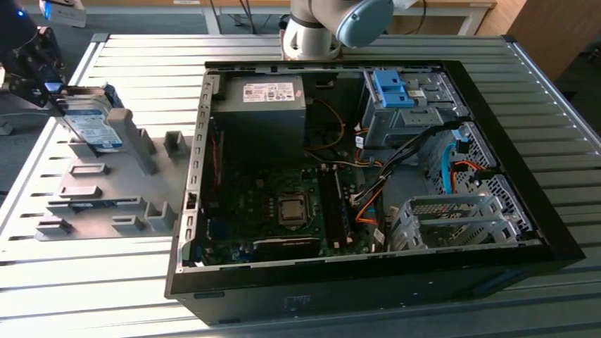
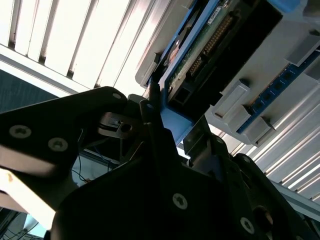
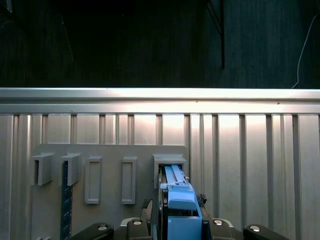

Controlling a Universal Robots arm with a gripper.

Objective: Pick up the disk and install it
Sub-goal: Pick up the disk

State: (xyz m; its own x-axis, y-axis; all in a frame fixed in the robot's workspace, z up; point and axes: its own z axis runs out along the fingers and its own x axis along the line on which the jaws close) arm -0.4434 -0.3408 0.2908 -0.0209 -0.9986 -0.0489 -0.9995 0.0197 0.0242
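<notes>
Gripper [image 1: 55, 98] part open around the disk [image 1: 94, 125] (blue carrier edge between its fingers [image 2: 151, 125]), disk upright over the grey slotted holder [image 1: 103, 193], exterior view's left, beside the open computer case [image 1: 376, 285]

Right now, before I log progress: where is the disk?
The disk stands on edge in the grey holder rack at the exterior view's left, outside the open computer case, with the gripper at it.
</notes>
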